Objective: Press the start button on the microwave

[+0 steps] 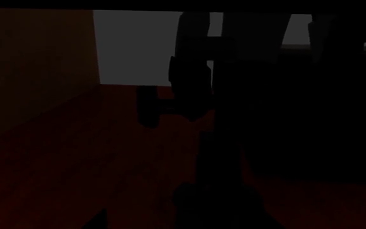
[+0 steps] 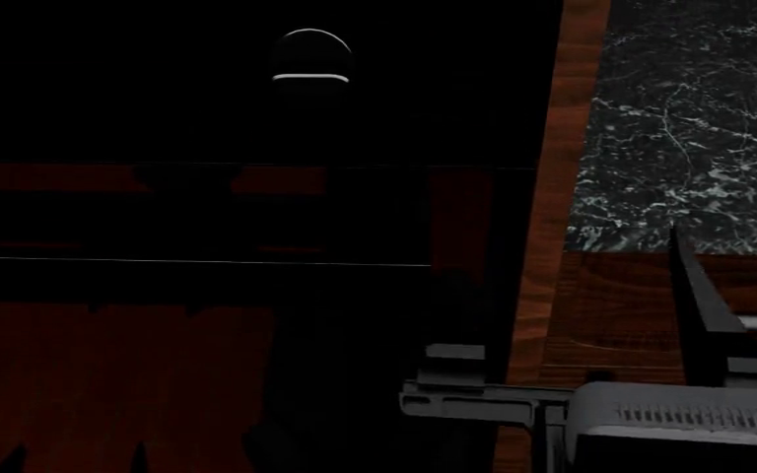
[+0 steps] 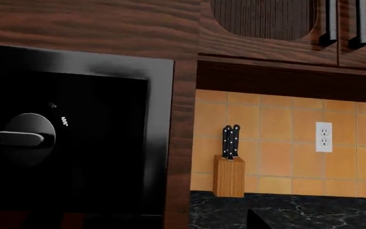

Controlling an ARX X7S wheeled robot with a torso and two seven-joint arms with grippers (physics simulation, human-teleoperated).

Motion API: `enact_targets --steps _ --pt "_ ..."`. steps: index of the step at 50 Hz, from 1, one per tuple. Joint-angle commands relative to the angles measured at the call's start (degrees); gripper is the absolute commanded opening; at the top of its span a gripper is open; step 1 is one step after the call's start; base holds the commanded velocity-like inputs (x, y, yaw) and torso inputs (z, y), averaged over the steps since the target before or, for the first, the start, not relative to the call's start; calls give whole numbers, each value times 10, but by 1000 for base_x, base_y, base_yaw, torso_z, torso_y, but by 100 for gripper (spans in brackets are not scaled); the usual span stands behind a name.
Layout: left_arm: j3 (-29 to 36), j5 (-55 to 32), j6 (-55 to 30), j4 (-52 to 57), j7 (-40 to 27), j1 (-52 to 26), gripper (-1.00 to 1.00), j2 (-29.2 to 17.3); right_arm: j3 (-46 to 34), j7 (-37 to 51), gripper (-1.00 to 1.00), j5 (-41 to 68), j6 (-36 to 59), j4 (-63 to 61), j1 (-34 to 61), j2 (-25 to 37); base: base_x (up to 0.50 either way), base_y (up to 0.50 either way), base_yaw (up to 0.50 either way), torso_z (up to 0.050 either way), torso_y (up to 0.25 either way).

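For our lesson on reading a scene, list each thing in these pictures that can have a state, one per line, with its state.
Black appliance dial: handle lying level, beside a "400" mark.
Upper cabinet doors: closed.
Knife block: upright on the counter, three knives in it.
Wall outlet: nothing plugged in.
Left gripper: cannot tell; the views are too dark.
Right gripper: open.
Start button: not visible.

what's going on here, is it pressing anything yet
Not as far as these views show. The robot faces a dark built-in appliance with a round knob set in wood cabinetry, and nothing touches that knob. No start button can be made out. The right wrist camera looks past it to a knife block on the dark marble counter and a wall outlet. The left wrist view is too dark to read, and only the right end effector is clearly visible.
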Motion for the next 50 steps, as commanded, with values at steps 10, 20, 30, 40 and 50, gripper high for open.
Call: enact_targets --steps 10,20,30,40,50 --pt "4 -7 -2 8 -10 3 100 -10 122 -51 100 168 523 -136 431 -35 0 0 0 0 0" --pt "8 -7 3 4 -13 4 100 -13 93 -49 100 192 597 -57 613 -29 0 0 0 0 0" --pt "13 -4 7 10 -18 6 100 -16 26 -41 100 198 586 61 730 -14 0 0 0 0 0" --pt "14 -7 16 7 -20 8 100 -19 -23 -55 100 194 548 185 829 -28 0 0 0 0 0" --pt "20 -8 4 16 -23 6 100 -23 -51 -78 100 183 499 308 883 -35 0 0 0 0 0"
